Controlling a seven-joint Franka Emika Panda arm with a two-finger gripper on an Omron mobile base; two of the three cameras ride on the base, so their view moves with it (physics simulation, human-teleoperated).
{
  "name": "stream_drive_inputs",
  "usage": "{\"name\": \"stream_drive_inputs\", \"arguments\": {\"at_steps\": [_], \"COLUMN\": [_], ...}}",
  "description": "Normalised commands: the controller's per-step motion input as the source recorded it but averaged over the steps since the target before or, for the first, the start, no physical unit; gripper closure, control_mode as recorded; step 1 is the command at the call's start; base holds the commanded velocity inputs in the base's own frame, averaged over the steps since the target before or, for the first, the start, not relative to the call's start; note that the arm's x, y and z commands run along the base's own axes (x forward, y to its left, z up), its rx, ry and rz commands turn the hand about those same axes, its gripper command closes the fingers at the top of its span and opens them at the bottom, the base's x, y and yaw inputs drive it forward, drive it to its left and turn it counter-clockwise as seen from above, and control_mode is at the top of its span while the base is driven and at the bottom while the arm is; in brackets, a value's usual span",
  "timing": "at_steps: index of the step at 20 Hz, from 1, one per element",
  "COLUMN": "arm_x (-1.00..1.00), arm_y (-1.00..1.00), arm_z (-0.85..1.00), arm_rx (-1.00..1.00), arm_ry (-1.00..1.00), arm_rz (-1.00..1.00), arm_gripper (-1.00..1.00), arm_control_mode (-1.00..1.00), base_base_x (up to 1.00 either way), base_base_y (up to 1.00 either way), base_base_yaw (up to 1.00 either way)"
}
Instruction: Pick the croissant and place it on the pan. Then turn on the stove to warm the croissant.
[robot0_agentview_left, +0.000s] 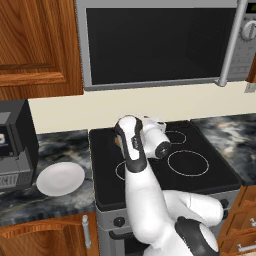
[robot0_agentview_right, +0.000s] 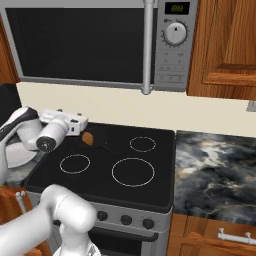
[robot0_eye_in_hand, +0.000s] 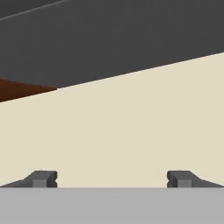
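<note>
The golden-brown croissant (robot0_agentview_right: 88, 138) lies at the left rim of the black pan (robot0_agentview_right: 101, 135), which sits on the rear left burner of the stove (robot0_agentview_right: 150, 185); the pan's dark handle points toward the front. In the left base view my arm covers the pan, and a sliver of croissant (robot0_agentview_left: 117, 141) peeks out beside it. My gripper (robot0_eye_in_hand: 112, 179) is open with nothing between its fingers, and it faces the cream wall below the microwave. The white hand (robot0_agentview_right: 67, 123) hovers just left of the croissant, above the stove's back left corner.
A white plate (robot0_agentview_left: 60, 178) rests bare on the marble counter left of the stove. Black knobs (robot0_agentview_right: 126, 219) line the stove's silver front. The silver microwave (robot0_agentview_left: 155, 42) hangs above, and a dark appliance (robot0_agentview_left: 15, 145) stands at the far left. Marble counter (robot0_agentview_right: 215, 170) continues to the right.
</note>
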Motion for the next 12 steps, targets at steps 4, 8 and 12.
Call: {"name": "stream_drive_inputs", "arguments": {"at_steps": [4, 8, 12], "arm_x": [-0.7, -0.8, -0.94], "arm_y": [-0.37, -0.25, -0.1], "arm_z": [0.9, 0.52, 0.3], "arm_rx": [0.04, 0.0, 0.0], "arm_ry": [0.09, 0.15, 0.2], "arm_rz": [0.0, 0.0, 0.02], "arm_gripper": [-1.0, -1.0, -1.0], "arm_control_mode": [-1.0, -1.0, -1.0], "base_base_x": [0.0, 0.0, 0.0], "base_base_y": [0.0, 0.0, 0.0], "base_base_yaw": [0.0, 0.0, 0.0]}}
